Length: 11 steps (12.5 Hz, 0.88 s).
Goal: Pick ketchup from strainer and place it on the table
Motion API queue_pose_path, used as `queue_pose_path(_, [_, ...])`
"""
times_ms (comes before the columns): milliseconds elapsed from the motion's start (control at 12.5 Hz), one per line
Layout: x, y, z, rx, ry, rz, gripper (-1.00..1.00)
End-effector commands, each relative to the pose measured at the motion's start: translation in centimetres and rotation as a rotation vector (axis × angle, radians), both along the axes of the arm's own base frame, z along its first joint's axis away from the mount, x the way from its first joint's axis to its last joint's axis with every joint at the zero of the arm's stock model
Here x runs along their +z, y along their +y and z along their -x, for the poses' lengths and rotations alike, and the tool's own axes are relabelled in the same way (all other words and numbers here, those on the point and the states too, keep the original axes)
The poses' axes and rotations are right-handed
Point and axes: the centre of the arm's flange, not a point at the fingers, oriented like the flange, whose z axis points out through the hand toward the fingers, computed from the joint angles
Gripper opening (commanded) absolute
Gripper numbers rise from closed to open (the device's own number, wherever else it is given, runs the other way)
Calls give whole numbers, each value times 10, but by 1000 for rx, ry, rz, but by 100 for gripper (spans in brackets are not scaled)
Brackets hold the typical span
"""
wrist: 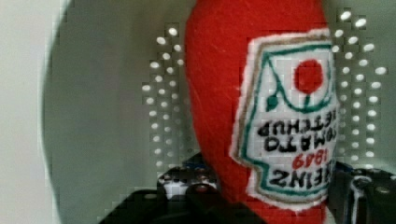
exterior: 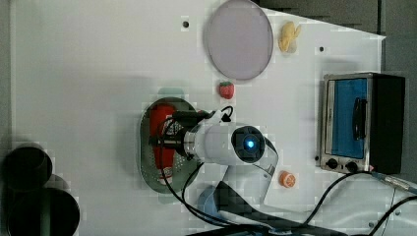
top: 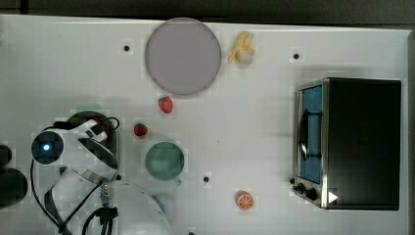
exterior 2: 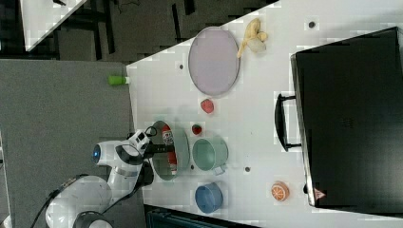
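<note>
Worktop (top: 274,122) carries everything. Strainer (exterior: 147,147) is the landmark: ketchup (exterior: 160,125) lies flat inside it, lengthwise, cap end toward the arm base. Gripper (wrist: 275,196) is down in the strainer with a finger on each side of the bottle's label; they're clamped on it. To do it well: squeeze mid-body, lift straight up over the rim, set down on bare worktop beside the strainer.
</note>
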Motion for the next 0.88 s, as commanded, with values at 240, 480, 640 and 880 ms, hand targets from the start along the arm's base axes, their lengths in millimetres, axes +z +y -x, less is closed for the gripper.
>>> queue_pose_path(240, [86, 27, 0, -35, -97, 12, 21])
queue_pose_path(480, [155, 29, -10, -166, -82, -15, 21])
queue_pose_path(640, [197, 24, -25, -228, -72, -26, 21])
queue_pose_path(880, [244, -3, -61, -274, -39, 44, 21])
